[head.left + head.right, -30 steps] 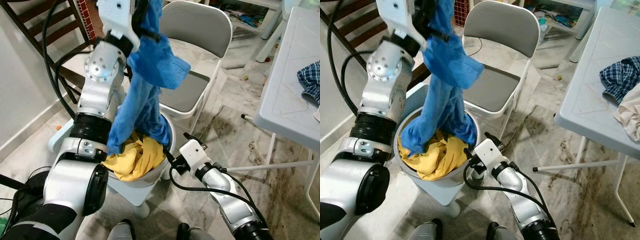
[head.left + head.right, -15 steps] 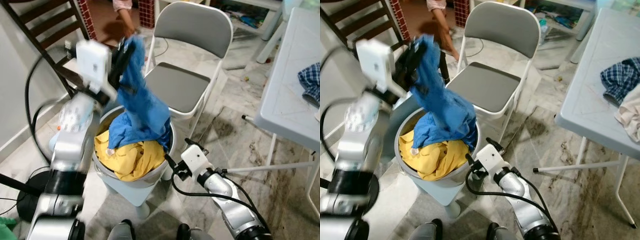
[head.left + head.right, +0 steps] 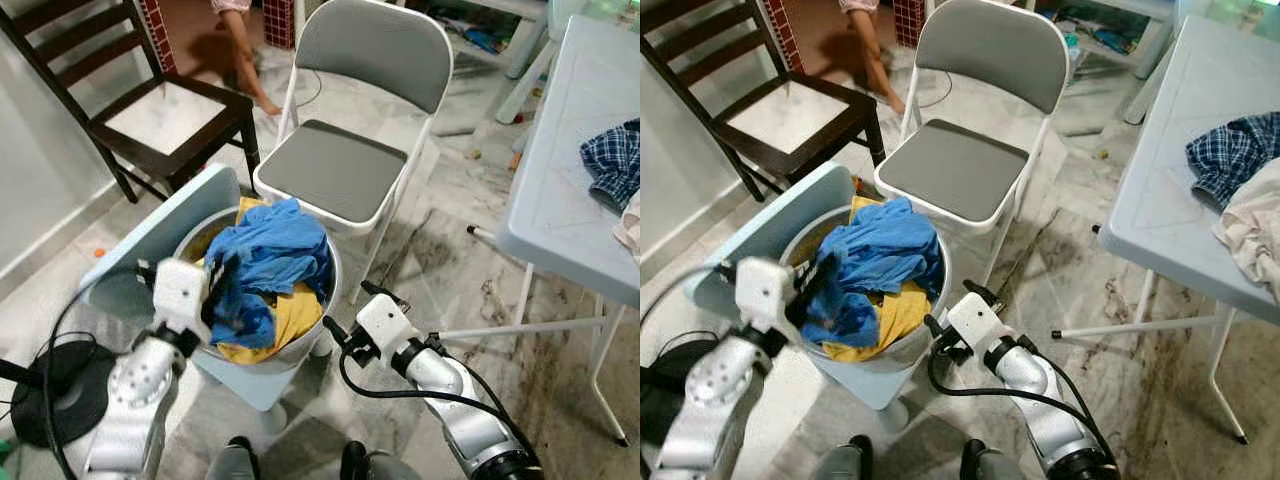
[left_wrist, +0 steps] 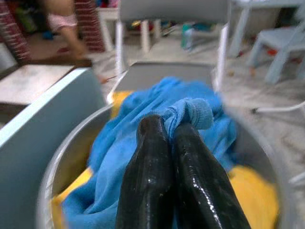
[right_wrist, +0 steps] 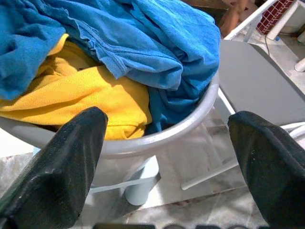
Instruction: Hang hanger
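Blue garment (image 3: 268, 250) lies in the grey laundry tub (image 3: 328, 318), on top of a yellow cloth (image 3: 292, 318). Left gripper (image 4: 170, 128) sits at the tub's near-left rim, its 2 fingers together and clamped on a fold of the blue garment. Right gripper (image 3: 345, 318) waits beside the tub's right wall, fingers (image 5: 66, 167) wide apart, gripping nothing. Grey folding chair (image 3: 345, 165) stands just behind the tub.

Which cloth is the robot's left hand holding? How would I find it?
Find the grey folding chair. In front of it stands a round bucket of clothes. The blue cloth lies on top, pinched by the left gripper; the one under it is yellow.
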You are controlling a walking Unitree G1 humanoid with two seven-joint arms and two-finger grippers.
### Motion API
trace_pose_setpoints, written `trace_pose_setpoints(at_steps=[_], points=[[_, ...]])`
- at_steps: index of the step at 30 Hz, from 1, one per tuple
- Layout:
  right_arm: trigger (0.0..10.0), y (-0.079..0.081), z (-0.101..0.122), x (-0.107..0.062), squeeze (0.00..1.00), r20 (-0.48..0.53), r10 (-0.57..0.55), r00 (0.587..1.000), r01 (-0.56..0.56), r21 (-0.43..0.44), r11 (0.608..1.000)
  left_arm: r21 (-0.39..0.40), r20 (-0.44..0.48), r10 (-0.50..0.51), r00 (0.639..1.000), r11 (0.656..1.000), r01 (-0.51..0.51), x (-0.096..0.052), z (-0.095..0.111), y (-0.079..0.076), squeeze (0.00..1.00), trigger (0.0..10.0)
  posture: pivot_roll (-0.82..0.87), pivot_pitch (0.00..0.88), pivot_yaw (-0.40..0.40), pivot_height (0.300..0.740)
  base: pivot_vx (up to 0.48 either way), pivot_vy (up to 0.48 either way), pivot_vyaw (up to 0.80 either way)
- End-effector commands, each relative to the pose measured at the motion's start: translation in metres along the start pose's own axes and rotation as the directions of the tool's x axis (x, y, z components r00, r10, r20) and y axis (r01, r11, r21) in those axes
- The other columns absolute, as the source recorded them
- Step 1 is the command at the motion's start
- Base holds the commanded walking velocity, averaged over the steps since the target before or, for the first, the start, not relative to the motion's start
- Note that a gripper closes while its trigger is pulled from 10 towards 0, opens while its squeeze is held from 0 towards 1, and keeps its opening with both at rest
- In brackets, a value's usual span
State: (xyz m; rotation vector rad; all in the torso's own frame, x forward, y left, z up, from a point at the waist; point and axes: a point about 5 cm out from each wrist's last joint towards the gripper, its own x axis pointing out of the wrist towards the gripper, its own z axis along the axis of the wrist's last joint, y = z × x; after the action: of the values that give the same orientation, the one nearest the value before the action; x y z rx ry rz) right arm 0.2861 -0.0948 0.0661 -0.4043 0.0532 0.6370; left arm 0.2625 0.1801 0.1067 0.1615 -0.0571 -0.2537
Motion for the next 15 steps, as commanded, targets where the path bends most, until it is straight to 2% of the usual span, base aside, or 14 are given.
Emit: trace_pose_setpoints(at_steps=[1,2,3,4,10,12,13,15], points=[[10.0,0.003,-0.007,-0.005,0.00,-0.026,0.014,1.000,-0.014,-0.003,1.000,0.029,-0.031,0.045,0.999,0.999,-0.044,-0.007,-0.009,0.004,0.00,10.0,0.24,0.257,-0.070,0.740,0.000,0.000,0.00],[10.0,0.003,-0.007,-0.005,0.00,-0.027,0.017,0.999,-0.017,-0.003,1.000,0.033,-0.038,0.058,0.998,0.998,-0.057,-0.009,-0.011,0.006,0.00,10.0,0.24,0.258,-0.070,0.740,0.000,0.000,0.00],[10.0,0.004,-0.008,-0.006,0.00,-0.029,0.020,0.999,-0.020,-0.004,1.000,0.037,-0.042,0.074,0.996,0.997,-0.072,-0.010,-0.012,0.008,0.80,10.0,0.24,0.259,-0.070,0.740,0.000,0.000,0.00],[10.0,0.004,-0.008,-0.006,0.00,-0.031,0.025,0.999,-0.025,-0.004,1.000,0.052,-0.051,0.114,0.992,0.992,-0.112,-0.013,-0.014,0.013,1.00,10.0,0.25,0.261,-0.071,0.740,0.000,0.000,0.00],[10.0,0.007,-0.007,-0.006,0.00,-0.023,0.061,0.998,-0.061,0.014,0.998,0.142,-0.044,0.206,0.978,0.970,-0.198,-0.017,-0.014,0.023,1.00,10.0,0.25,0.264,-0.072,0.740,0.000,0.000,0.00],[10.0,0.006,-0.007,-0.007,0.00,-0.021,0.069,0.997,-0.068,0.015,0.998,0.190,-0.049,0.248,0.968,0.953,-0.234,-0.021,-0.016,0.026,1.00,10.0,0.25,0.264,-0.073,0.740,0.000,0.000,0.00],[10.0,0.004,-0.008,-0.008,0.00,-0.023,0.068,0.997,-0.068,0.015,0.998,0.233,-0.060,0.300,0.952,0.932,-0.279,-0.025,-0.018,0.030,1.00,10.0,0.25,0.265,-0.074,0.740,0.000,0.000,0.00],[10.0,0.004,-0.008,-0.009,0.00,-0.023,0.068,0.997,-0.068,0.016,0.998,0.248,-0.064,0.316,0.947,0.924,-0.292,-0.026,-0.018,0.032,1.00,10.0,0.25,0.266,-0.075,0.740,0.000,0.000,0.00]])
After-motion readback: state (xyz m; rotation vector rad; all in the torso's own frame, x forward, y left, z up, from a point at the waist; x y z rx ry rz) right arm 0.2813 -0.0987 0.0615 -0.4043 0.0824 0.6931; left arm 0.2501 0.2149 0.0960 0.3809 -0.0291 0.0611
